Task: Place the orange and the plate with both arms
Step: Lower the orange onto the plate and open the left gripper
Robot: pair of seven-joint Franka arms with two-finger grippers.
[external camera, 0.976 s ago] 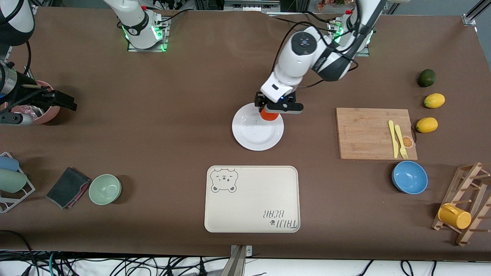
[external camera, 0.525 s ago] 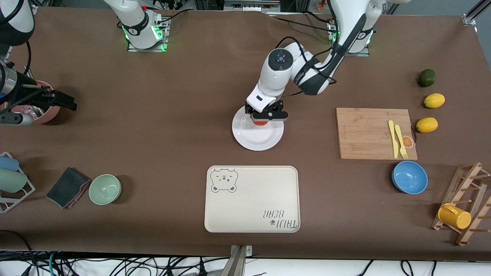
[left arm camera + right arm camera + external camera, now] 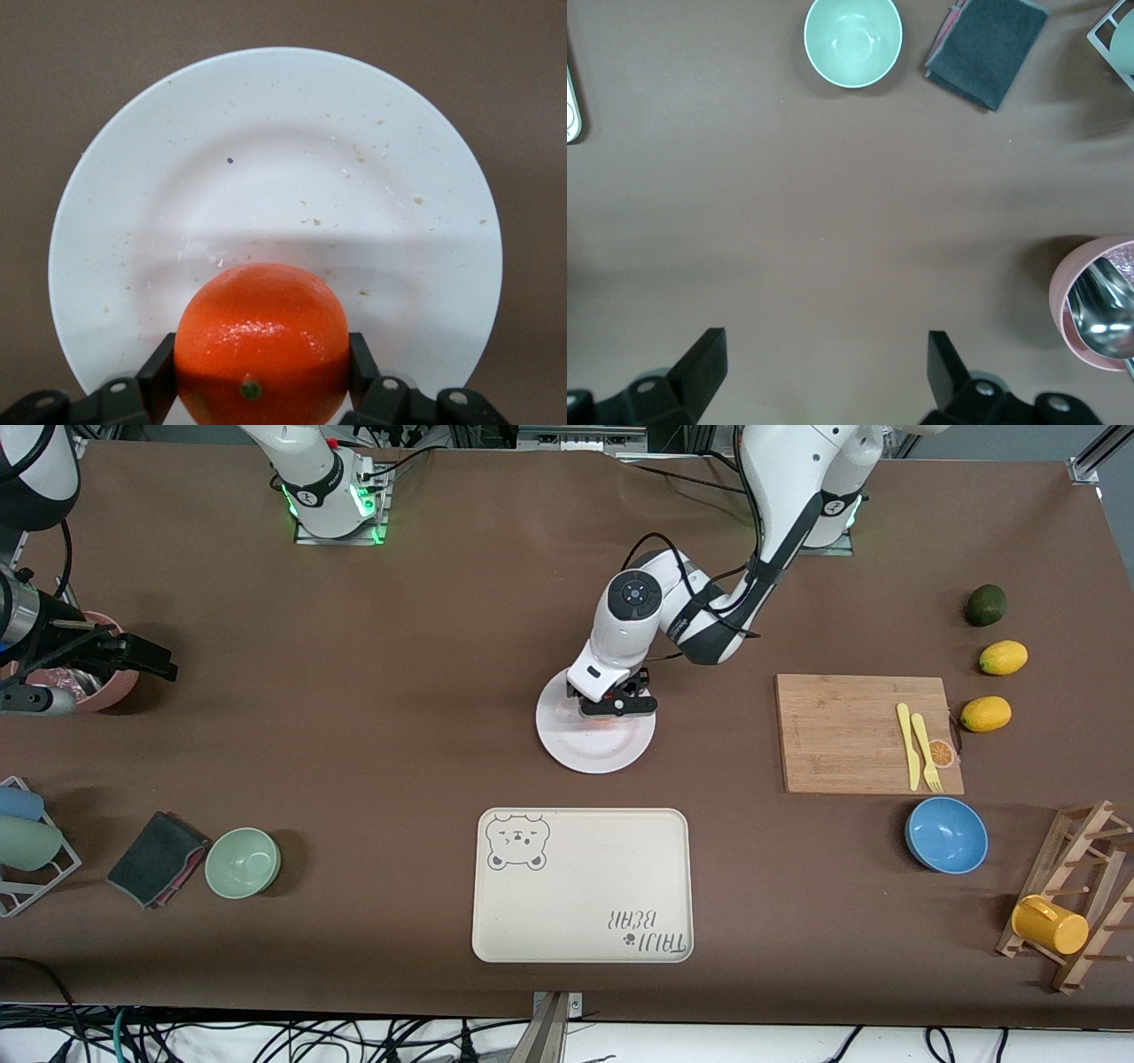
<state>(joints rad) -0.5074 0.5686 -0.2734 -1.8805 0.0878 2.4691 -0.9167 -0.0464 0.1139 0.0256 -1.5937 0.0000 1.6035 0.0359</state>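
Observation:
The white plate (image 3: 592, 749) lies mid-table, and fills the left wrist view (image 3: 266, 159). My left gripper (image 3: 613, 707) is low over the part of the plate nearest the arm bases. It is shut on the orange (image 3: 260, 341), with a black finger on each side of it. In the front view the hand hides the orange. I cannot tell if the orange touches the plate. My right gripper (image 3: 152, 662) waits open and empty above bare table at the right arm's end, and its wrist view (image 3: 827, 347) shows the fingers wide apart.
The cream bear tray (image 3: 582, 884) lies nearer the camera than the plate. A cutting board (image 3: 850, 731) with yellow cutlery, a blue bowl (image 3: 946, 834), lemons and a lime are toward the left arm's end. A green bowl (image 3: 243, 862), a grey cloth (image 3: 158, 858) and a pink bowl (image 3: 111, 682) are toward the right arm's end.
My left gripper has come down with the orange and moved inward over the plate. The right arm has not moved.

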